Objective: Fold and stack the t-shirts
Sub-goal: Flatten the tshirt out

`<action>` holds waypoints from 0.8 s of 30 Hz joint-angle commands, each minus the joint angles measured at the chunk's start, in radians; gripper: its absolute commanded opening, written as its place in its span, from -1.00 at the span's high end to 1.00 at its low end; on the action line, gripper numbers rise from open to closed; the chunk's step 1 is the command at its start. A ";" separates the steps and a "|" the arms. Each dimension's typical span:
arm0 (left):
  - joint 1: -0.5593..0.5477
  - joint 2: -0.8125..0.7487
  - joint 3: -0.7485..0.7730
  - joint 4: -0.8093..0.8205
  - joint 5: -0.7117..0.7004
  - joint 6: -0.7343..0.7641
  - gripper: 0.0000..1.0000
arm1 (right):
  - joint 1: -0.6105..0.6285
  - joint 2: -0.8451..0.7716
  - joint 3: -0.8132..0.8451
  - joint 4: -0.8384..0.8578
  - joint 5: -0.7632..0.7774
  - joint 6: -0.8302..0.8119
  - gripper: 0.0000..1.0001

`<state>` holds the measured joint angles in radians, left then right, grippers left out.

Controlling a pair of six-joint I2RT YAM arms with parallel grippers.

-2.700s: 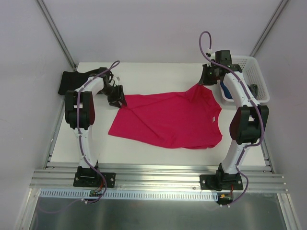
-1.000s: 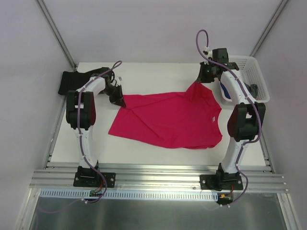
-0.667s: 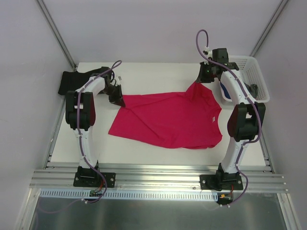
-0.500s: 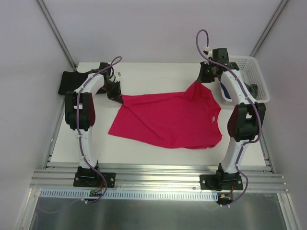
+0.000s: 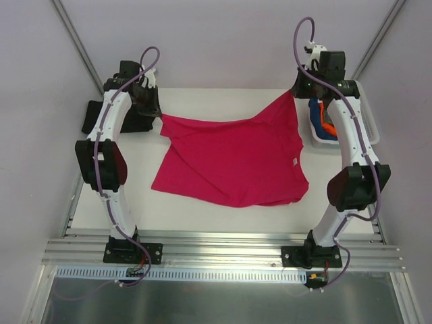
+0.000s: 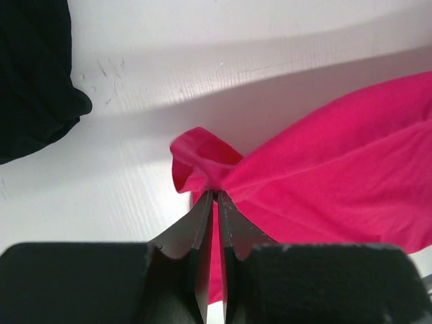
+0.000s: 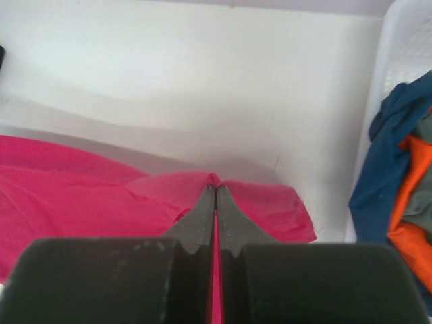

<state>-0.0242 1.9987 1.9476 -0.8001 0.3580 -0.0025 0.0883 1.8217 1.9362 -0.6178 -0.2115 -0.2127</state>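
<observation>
A crimson-pink t-shirt (image 5: 233, 158) with a small white neck label (image 5: 295, 162) lies spread across the middle of the table, its two far corners lifted. My left gripper (image 5: 160, 116) is shut on the far left corner; in the left wrist view the cloth (image 6: 337, 162) bunches at the pinched tips of that gripper (image 6: 216, 194). My right gripper (image 5: 295, 92) is shut on the far right corner, which in its wrist view folds over the closed tips (image 7: 216, 187). A black t-shirt (image 5: 91, 118) lies at the far left, partly behind the left arm. Blue (image 7: 385, 155), orange (image 7: 412, 196) and grey (image 7: 422, 128) shirts sit in the basket.
The white plastic lattice basket (image 5: 370, 131) stands at the table's right edge, close beside the right arm. The black t-shirt (image 6: 30, 74) lies just left of the left gripper. Bare white table (image 5: 223, 101) shows beyond the pink shirt and along its near side.
Both arms have risen and swung toward the far side, each keeping its corner. The pink shirt's far edge now hangs stretched between them, and its body has slid slightly away from me.
</observation>
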 commanded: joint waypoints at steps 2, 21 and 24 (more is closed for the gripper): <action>0.004 -0.090 0.040 -0.027 0.012 0.078 0.83 | -0.022 -0.120 0.024 0.029 0.040 -0.042 0.99; -0.054 0.172 0.017 -0.017 0.134 -0.022 -0.29 | -0.032 -0.121 -0.183 0.050 -0.002 -0.017 0.99; -0.077 0.273 0.129 -0.017 0.144 -0.010 0.06 | -0.006 -0.114 -0.200 0.047 0.015 -0.037 0.99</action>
<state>-0.0692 2.2074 1.9896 -0.8150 0.4610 -0.0166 0.0509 1.7115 1.7439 -0.5995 -0.1970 -0.2348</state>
